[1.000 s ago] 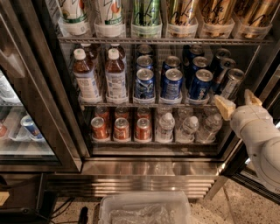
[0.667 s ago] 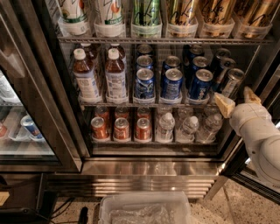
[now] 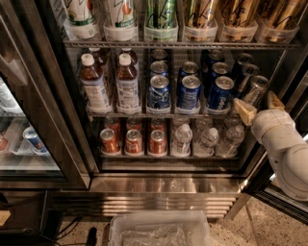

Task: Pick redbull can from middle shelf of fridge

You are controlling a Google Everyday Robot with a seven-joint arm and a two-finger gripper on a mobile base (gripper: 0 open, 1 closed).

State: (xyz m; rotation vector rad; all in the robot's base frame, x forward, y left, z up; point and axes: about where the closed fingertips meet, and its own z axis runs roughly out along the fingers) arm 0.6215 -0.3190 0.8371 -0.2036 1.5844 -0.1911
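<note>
The fridge point(image 3: 159, 185) stands open before me with its chrome racks showing. The middle shelf point(image 3: 144, 114) holds brown white-capped bottles point(image 3: 95, 86) on the left and wide dark-blue cans point(image 3: 188, 93) in the middle. The redbull can point(image 3: 253, 91), slim and silver, stands tilted at the shelf's right end. My gripper point(image 3: 260, 109) is open at the right side, just in front of and below the redbull can, one finger on each side of its lower part. It holds nothing.
The top rack carries tall colourful cans point(image 3: 161, 14). The lower rack holds orange-red cans point(image 3: 134, 141) and clear bottles point(image 3: 207, 140). A second cooler point(image 3: 19, 139) stands at the left. A clear plastic bin point(image 3: 159, 230) sits on the floor in front of the louvred base.
My gripper has edged slightly left and forward toward the redbull can. Nothing on the shelves has moved.
</note>
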